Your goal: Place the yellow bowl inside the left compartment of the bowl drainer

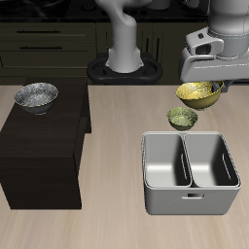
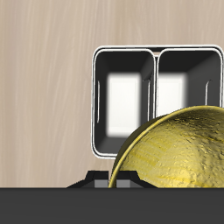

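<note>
The yellow bowl hangs above the table, tilted, with my gripper shut on its rim. In the wrist view the yellow bowl fills the lower right, with dark parts of the fingers showing beside it. The bowl drainer stands on the table nearer the front edge, below and ahead of the bowl. Its two square wells are empty; the left compartment is the one farther from the held bowl. The wrist view looks down on the bowl drainer, with both wells showing beyond the bowl.
An olive-green bowl sits on the table between the held bowl and the drainer's back rim. A silver-grey speckled bowl rests on a dark cabinet at the left side of the table.
</note>
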